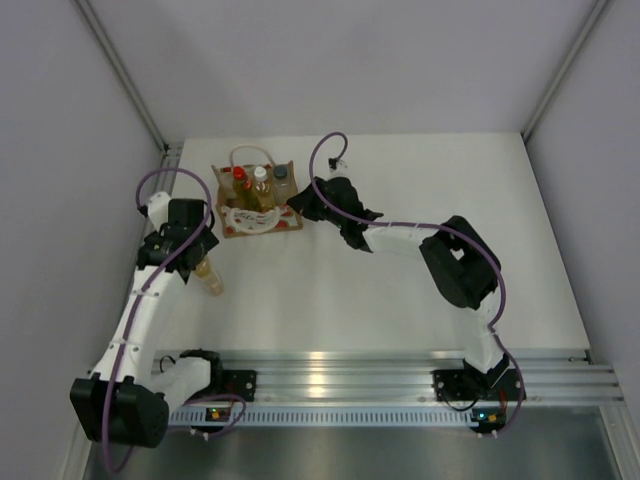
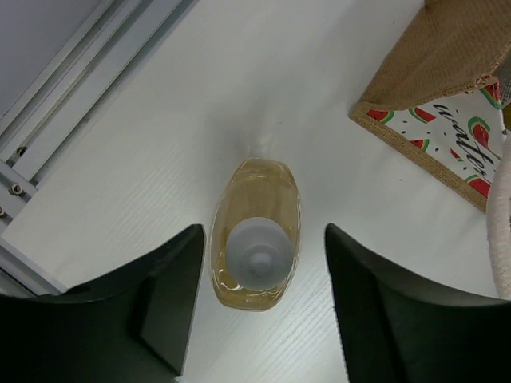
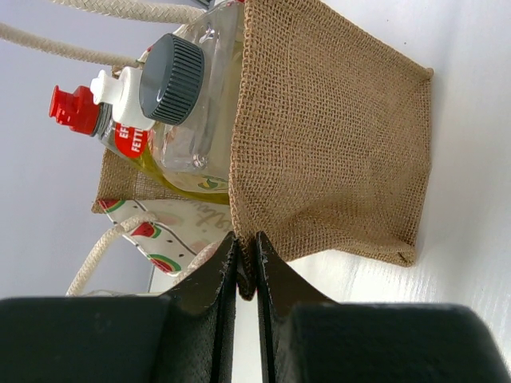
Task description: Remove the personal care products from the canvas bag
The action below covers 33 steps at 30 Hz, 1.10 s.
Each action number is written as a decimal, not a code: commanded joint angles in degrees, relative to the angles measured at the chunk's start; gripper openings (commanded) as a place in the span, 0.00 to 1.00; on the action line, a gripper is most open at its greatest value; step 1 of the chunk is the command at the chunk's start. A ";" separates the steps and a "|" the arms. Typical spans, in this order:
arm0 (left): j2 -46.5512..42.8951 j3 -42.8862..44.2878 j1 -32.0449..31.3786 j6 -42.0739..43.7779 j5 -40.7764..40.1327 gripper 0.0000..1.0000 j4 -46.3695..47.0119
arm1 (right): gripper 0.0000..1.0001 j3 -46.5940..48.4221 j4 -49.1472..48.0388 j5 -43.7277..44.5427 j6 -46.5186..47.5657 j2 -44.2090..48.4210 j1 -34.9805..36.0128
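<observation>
The canvas bag [image 1: 262, 212] stands at the back left of the table. It holds a yellow-green bottle with a red cap [image 1: 240, 184], an amber bottle with a white cap [image 1: 261, 181] and a clear bottle with a dark cap [image 1: 281, 178]. My right gripper [image 1: 300, 206] is shut on the bag's right rim [image 3: 246, 257]; the right wrist view shows the dark cap [image 3: 172, 78] and the red cap [image 3: 72, 108]. A second amber bottle [image 2: 255, 235] stands upright on the table. My left gripper [image 2: 263, 233] is open around it, fingers clear of it.
The bag's watermelon-print front [image 2: 455, 144] and a rope handle [image 2: 500, 231] lie just right of my left gripper. An aluminium rail [image 2: 48, 104] runs along the table's left edge, another [image 1: 400, 375] along the front. Grey walls enclose the table.
</observation>
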<state>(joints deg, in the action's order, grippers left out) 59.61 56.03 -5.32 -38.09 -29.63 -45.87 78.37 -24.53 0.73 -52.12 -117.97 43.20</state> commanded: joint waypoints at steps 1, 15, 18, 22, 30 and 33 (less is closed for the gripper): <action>-1.08 0.39 -0.21 -0.41 -1.05 0.75 3.94 | 0.00 -2.25 8.10 -0.03 2.11 0.11 -0.66; 4.53 18.66 -1.36 11.43 18.62 0.98 3.85 | 0.00 -1.99 8.19 0.41 1.85 -0.06 -0.66; 9.89 24.90 -1.62 13.47 22.06 0.98 3.77 | 0.00 -1.90 8.01 -0.03 1.49 -0.15 -0.66; 16.49 31.58 -1.71 15.76 22.16 0.98 3.85 | 0.00 -2.43 7.75 -0.12 1.40 0.29 -0.57; 31.17 44.16 -1.88 23.76 23.22 0.96 3.68 | 0.00 -2.43 7.66 -0.47 1.67 0.73 -0.66; 33.54 45.13 -1.88 23.24 21.28 0.93 3.33 | 0.00 -2.25 7.66 -0.38 1.84 0.73 -0.75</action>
<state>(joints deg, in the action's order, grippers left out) 92.47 97.97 -7.03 -17.10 -7.01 -43.48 78.02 -24.51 0.69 -52.12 -117.69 43.20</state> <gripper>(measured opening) 0.940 0.095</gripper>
